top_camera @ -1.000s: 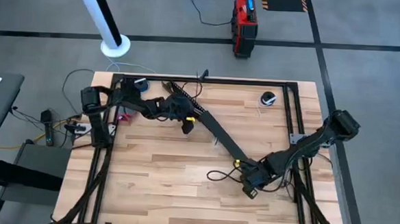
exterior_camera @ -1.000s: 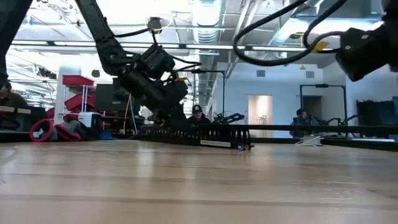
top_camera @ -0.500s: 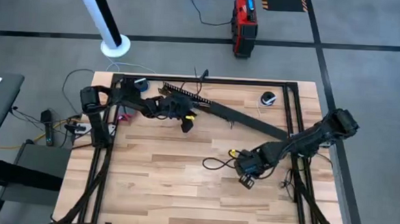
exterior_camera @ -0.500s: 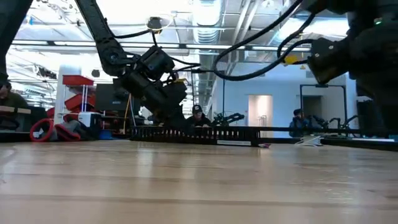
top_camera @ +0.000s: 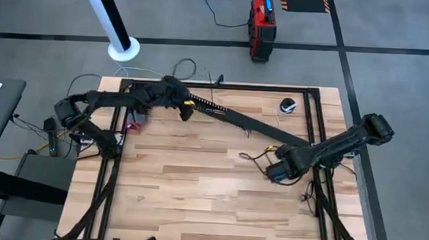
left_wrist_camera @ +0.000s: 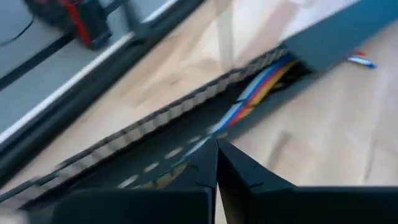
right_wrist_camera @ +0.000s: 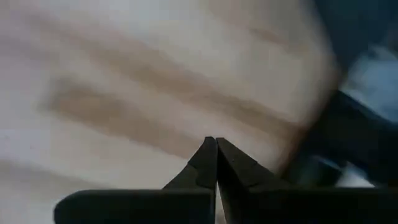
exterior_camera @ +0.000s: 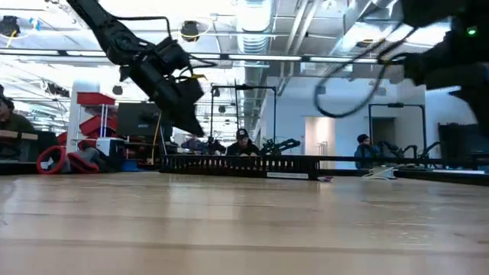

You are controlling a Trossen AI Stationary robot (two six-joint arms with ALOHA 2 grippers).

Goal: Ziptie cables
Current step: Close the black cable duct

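Along the far half of the pale wooden butcher-block counter (top_camera: 189, 185), from about eleven o'clock toward three o'clock in the high view, lies the long black comb-slotted plastic channel (top_camera: 236, 119). The bundle of thin blue, red, yellow and white cables (left_wrist_camera: 249, 96) rests inside it; the left wrist view shows the wires running along the channel's floor between its slotted walls. In the low view the channel (exterior_camera: 241, 166) sits flat on the counter's far side, its teeth standing upright.

At the channel's eleven-o'clock end the left hand (top_camera: 185, 110) hovers just above it, tilted downward. Its two dark fingers (left_wrist_camera: 214, 165) are pressed together with nothing between them, their tips pointing at the cables. In the low view this hand (exterior_camera: 187, 118) hangs clear of the channel.

Near four o'clock the right hand (top_camera: 273, 171) is held well above the counter, just short of the channel's other end. Its fingers (right_wrist_camera: 214, 162) are likewise pressed together on nothing, bare wood beyond them. A loose loop of the arm's own dark cable hangs beside it.

A small round white-and-black object (top_camera: 286, 105) rests at one o'clock near the counter's black metal frame (top_camera: 325, 111). On the grey floor beyond the counter stands a red and black box (top_camera: 261, 23) at twelve o'clock, and a white pole (top_camera: 111, 23) on a round base at eleven.
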